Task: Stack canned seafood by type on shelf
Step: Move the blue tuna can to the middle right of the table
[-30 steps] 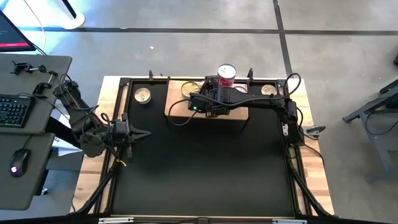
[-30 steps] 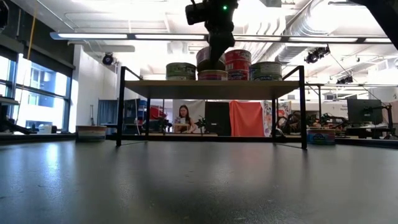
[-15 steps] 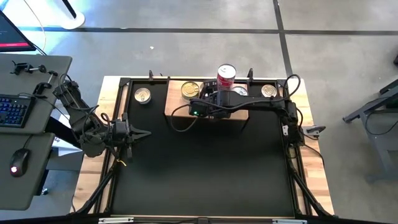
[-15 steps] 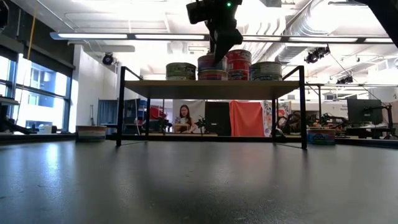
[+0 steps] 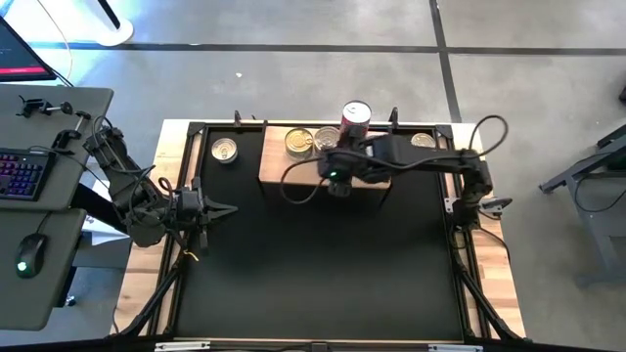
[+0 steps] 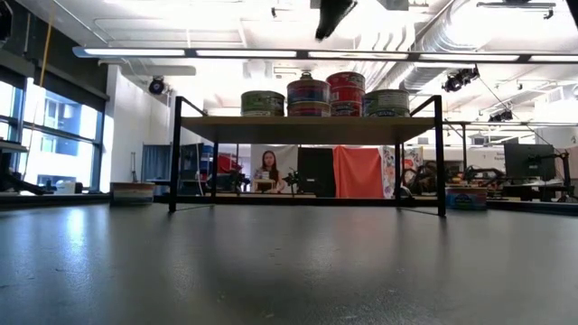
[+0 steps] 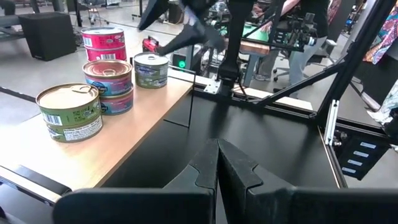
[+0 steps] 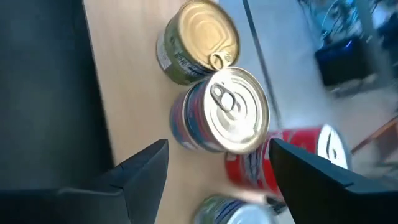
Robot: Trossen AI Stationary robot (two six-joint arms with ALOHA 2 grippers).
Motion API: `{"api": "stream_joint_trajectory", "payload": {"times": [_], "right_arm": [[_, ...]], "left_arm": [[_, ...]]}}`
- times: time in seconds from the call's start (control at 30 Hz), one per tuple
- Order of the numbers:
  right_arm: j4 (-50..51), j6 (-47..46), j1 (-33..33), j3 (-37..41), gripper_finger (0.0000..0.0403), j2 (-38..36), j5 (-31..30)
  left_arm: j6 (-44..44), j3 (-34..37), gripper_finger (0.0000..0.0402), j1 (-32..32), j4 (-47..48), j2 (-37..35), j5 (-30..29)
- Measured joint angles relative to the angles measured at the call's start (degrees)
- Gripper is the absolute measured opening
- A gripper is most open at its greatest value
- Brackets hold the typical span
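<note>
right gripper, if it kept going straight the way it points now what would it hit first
Probably the silver-lidded top can of the blue stack on the shelf. The right gripper is open and empty, its fingers framing that lid, with the gold-lidded can beyond. Depth is unclear.

No wording can be read anywhere. The labels on the cans (image 7: 107, 85) (printed, colourful) stay illegible.
</note>
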State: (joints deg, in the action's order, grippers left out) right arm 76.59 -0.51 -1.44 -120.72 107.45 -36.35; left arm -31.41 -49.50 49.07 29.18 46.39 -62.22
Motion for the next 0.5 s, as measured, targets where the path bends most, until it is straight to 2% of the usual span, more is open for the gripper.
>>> {"api": "stream_joint_trajectory", "payload": {"times": [0.13,0.23,0.3,0.5], "right_arm": [[1.3,-9.6,0.0,0.0,0.0268,-2.9,1.4],[5.4,-11.2,-0.1,0.0,0.0268,-3.9,5.0],[8.3,-11.6,-0.1,0.0,0.0268,-4.0,7.2],[13.5,-19.7,-0.2,4.4,0.0267,-4.2,7.9]], "left_arm": [[0.0,0.0,0.0,-2.0,-0.7,0.2,-0.4],[0.1,0.0,0.0,-5.2,-2.2,0.2,1.9],[0.1,0.0,0.0,-8.1,-3.4,0.2,5.5],[5.4,0.0,0.0,-17.3,-7.4,2.0,21.8]]}}
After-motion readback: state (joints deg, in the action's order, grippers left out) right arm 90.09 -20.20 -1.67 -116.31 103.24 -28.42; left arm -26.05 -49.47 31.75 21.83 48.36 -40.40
